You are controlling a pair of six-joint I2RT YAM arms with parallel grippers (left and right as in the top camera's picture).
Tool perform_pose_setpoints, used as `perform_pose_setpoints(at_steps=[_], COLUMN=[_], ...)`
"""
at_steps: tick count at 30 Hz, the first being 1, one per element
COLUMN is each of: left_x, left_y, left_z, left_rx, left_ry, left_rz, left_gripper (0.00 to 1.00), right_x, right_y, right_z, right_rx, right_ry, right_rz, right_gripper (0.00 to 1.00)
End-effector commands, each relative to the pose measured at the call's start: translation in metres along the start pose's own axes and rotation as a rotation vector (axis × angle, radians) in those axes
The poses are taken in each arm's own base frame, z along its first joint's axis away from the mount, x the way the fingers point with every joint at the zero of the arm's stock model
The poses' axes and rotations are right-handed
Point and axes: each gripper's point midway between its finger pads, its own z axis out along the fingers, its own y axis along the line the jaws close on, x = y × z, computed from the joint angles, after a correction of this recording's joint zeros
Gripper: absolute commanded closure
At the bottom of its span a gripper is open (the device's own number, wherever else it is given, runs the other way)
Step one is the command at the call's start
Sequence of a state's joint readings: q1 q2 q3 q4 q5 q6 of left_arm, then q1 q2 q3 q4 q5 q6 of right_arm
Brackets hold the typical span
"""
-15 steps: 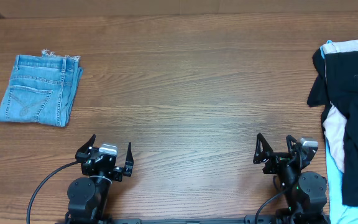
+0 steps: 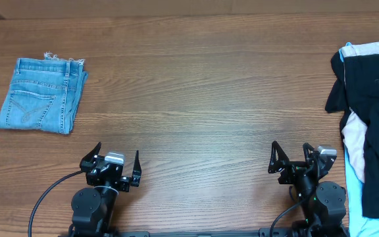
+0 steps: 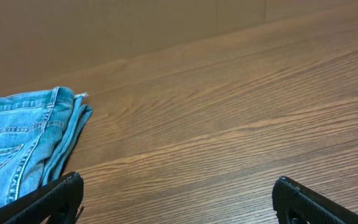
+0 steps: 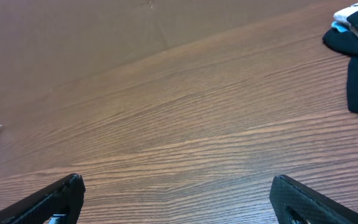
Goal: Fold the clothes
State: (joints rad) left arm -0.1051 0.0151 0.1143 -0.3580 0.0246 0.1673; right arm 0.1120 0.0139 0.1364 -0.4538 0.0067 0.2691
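The clothes, black soft-fabric shorts (image 2: 377,125), lie crumpled at the table's right edge on top of a pile; a black corner of them (image 4: 356,68) shows at the upper right of the right wrist view. My left gripper (image 2: 116,163) rests near the front edge, left of centre, open with nothing between its fingers (image 3: 48,198). My right gripper (image 2: 291,158) sits near the front edge at the right, also open and empty, a short way left of the pile. Both are well apart from the black shorts.
Folded light-blue denim shorts (image 2: 41,95) with a frayed hem lie at the far left, also seen in the left wrist view (image 3: 23,143). Beige (image 2: 353,135) and light-blue (image 2: 354,187) garments lie under the black shorts. A black cable (image 2: 48,194) trails from the left arm's base.
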Motion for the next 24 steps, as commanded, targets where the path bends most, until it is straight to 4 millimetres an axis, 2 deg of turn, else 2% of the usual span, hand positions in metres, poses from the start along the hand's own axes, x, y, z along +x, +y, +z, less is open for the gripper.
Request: perform_pose_setpoints(at_steps=[1,10,12,15,16,18,20,22,24], left_x=[0.001,-0.004,-0.004,-0.008,-0.010,-0.012,-0.020,-0.042,-0.081], left_y=[0.001,0.001,-0.004,-0.014,-0.028,-0.042,-0.049,-0.046,-0.040], left_z=[0.001,0.000,0.000,0.000,-0.002,-0.005,-0.008,-0.014,-0.028], left_rx=[-0.009,-0.007,0.026,0.083,0.165,0.249,0.295,0.296,0.304], left_ry=[-0.007,-0.025,-0.028,-0.045,-0.058,-0.073,-0.094,-0.151,-0.247], left_rz=[-0.007,0.001,0.001,0.002,0.003,0.002,-0.047,-0.133,-0.227], left_gripper=[0.00,0.00,0.00,0.00,0.00,0.00,0.00,0.00,0.00], right_x=[-0.001,-0.001,0.000,0.005,0.007,0.010,-0.005,-0.033,-0.060], right_y=[-0.001,-0.001,0.000,0.014,0.022,0.029,0.035,0.050,0.061], right_z=[0.000,0.000,0.000,-0.001,-0.002,-0.003,-0.004,-0.009,-0.018], right_rx=[0.001,0.002,-0.002,-0.086,-0.131,-0.175,-0.200,-0.274,-0.327], right_ry=[-0.009,-0.010,-0.008,0.022,0.039,0.054,0.005,-0.099,-0.186], right_rz=[0.006,0.006,0.006,0.024,0.024,0.032,0.119,0.136,0.160], right_gripper=[0.00,0.00,0.00,0.00,0.00,0.00,0.00,0.00,0.00])
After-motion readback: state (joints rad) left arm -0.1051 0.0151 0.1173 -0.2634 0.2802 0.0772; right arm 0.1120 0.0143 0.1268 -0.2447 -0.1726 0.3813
